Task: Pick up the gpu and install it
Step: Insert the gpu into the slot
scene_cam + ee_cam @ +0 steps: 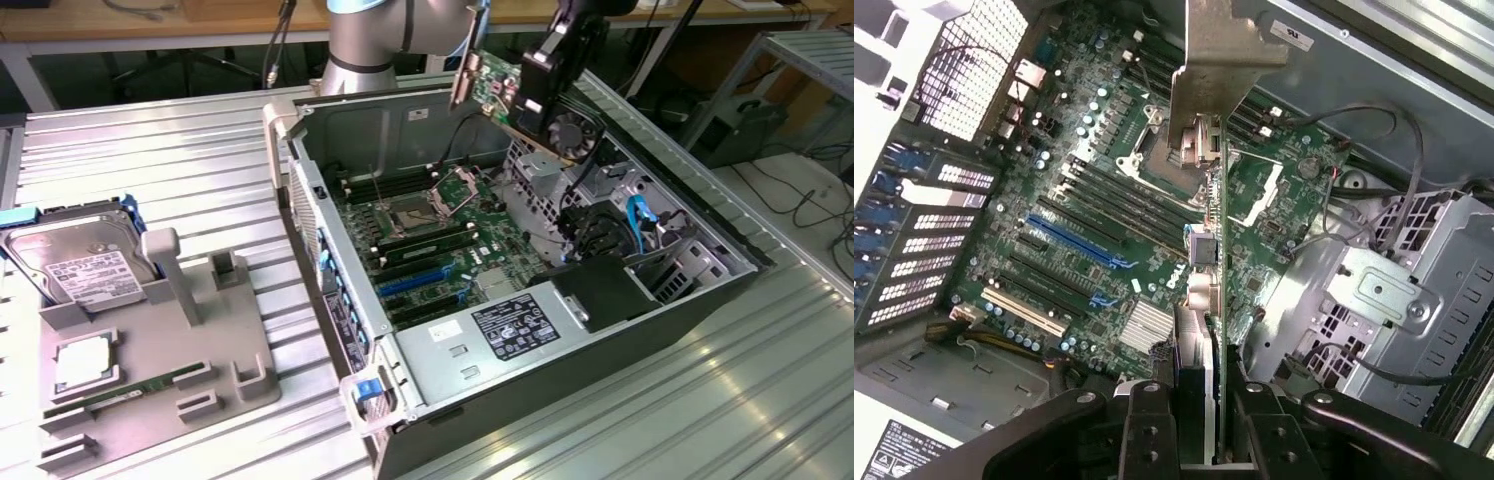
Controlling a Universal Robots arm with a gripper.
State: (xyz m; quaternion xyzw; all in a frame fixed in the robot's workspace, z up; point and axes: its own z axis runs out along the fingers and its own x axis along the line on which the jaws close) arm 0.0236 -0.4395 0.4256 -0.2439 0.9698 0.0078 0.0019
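Gpu above case on ribbed metal table

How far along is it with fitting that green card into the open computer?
Done: the thin green circuit card with the silver metal bracket has been picked up and is clear of the grey holder stand. In hand: the claw is shut on the card, holding it in the air over the open computer case. Left: the card is not seated yet, and the long blue slots on the green motherboard are bare.
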